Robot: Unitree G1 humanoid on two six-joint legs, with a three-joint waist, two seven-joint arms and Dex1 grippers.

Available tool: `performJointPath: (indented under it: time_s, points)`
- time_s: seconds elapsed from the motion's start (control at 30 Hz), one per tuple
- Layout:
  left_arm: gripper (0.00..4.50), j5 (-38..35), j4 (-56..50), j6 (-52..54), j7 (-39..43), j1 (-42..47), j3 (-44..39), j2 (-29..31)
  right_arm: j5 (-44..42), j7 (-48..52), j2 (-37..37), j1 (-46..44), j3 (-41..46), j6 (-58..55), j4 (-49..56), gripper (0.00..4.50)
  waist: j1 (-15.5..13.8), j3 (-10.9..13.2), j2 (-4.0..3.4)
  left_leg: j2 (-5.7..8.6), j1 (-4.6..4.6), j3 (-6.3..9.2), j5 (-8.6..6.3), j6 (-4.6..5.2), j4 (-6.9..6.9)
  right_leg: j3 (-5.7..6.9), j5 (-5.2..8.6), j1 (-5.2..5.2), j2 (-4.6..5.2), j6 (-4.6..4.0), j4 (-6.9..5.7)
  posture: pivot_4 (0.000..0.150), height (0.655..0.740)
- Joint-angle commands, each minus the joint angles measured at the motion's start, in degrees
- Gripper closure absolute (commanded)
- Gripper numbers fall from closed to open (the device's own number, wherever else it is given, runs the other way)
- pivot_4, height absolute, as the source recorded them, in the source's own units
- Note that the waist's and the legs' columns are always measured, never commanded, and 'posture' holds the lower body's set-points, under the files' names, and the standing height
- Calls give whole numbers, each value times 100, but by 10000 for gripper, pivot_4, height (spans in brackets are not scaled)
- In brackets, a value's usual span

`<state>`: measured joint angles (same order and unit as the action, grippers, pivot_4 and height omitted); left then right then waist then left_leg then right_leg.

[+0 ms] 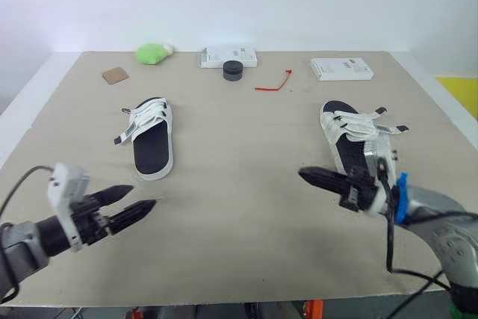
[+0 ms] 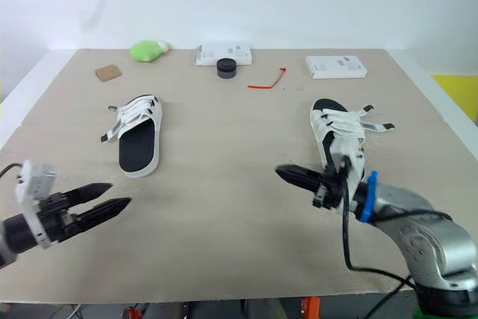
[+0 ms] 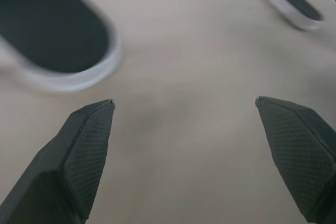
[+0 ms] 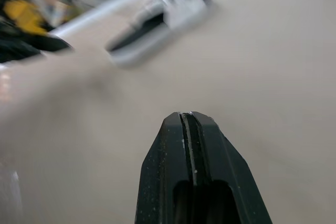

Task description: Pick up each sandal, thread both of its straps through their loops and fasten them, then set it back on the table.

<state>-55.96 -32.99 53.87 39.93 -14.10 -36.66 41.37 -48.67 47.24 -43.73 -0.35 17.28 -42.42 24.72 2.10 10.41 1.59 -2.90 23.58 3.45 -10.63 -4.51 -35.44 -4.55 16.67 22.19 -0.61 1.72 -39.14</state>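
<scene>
Two white sandals with black footbeds lie on the tan table. The left sandal sits left of centre with its straps loose. The right sandal lies at the right, its straps splayed outward. My left gripper hovers open near the front left edge, below the left sandal, with nothing between its fingers. My right gripper is shut and empty, pointing left just in front of the right sandal's heel; its fingers are pressed together.
Along the far edge lie a green soft object, a brown card, a white box with a black round cap, a red zip tie and another white box.
</scene>
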Motion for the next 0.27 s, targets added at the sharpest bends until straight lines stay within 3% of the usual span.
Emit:
performJointPath:
  time_s: [0.03, 0.27]
  points:
    - [598, 432, 432, -505, 410, -167, -5, 173, 136, -7, -186, 469, 560, 106, 146, 45000, 1, 0, -1, -1, -4, -6, 0, 0, 0, -4, -1, 0, 0, -1, 0, 1500, 7400]
    - [598, 813, 1108, -1058, 725, -26, 291, 134, 455, 57, -302, 1471, 1442, 282, -72, 45000, 6, -1, 1, 0, -6, -28, -3, -1, 5, -26, 2, 7, 1, 4, 1, 1500, 7400]
